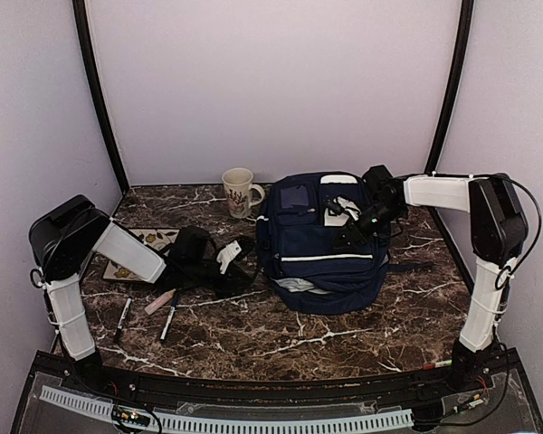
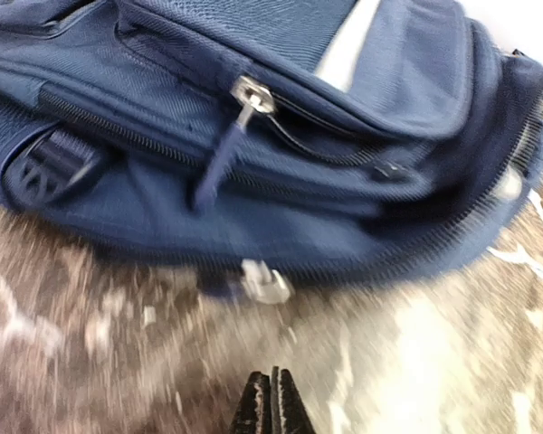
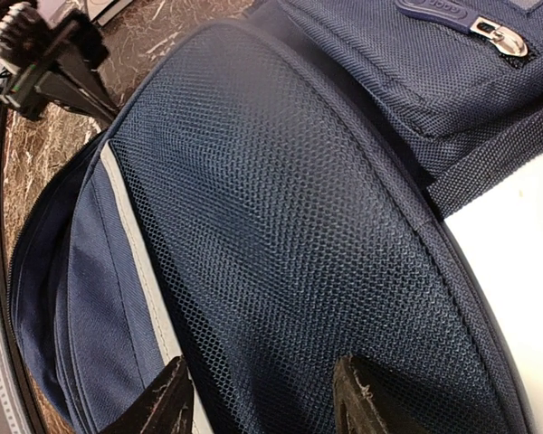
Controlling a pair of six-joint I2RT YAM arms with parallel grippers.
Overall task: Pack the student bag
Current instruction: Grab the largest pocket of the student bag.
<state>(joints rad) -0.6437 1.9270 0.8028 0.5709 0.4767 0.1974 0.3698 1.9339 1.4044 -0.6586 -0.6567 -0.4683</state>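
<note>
Room: pale walls [image 1: 271,81] on three sides, black poles [image 1: 100,99] at the back corners, and a dark marble desk [image 1: 344,348] with white veins.
Edges: the desk runs back to the rear wall. I see its right edge near the bag's right side, with only a narrow strip between them.
Open room: bare marble shows between the bag and the near edge of the desk. The left half is busier.
Student bag: the student bag [image 1: 321,258] lies flat, right of centre on the desk, navy with white stripes.
Bag opening: a gap shows along its near side. I cannot tell what is inside.
Mug: a cream mug [image 1: 239,192] with a leaf print stands upright behind the bag's left corner, near it but apart.
Left clutter: a patterned booklet [image 1: 154,239] lies partly under my left arm [image 1: 131,253]. Nearer me lie a pink marker [image 1: 160,301], a dark pen [image 1: 124,318] and another pen [image 1: 167,323].
Left fingers: the left fingers [image 2: 253,411] are pressed together with nothing between them, low over the desk, facing the bag's side and its silver zip pull [image 2: 252,95].
Right fingers: the right fingers [image 3: 167,402] are spread over the bag's mesh panel [image 3: 290,226]. I cannot tell if they touch it.
Writing: a zip tab [image 3: 434,11] carries raised marks I cannot read.
</note>
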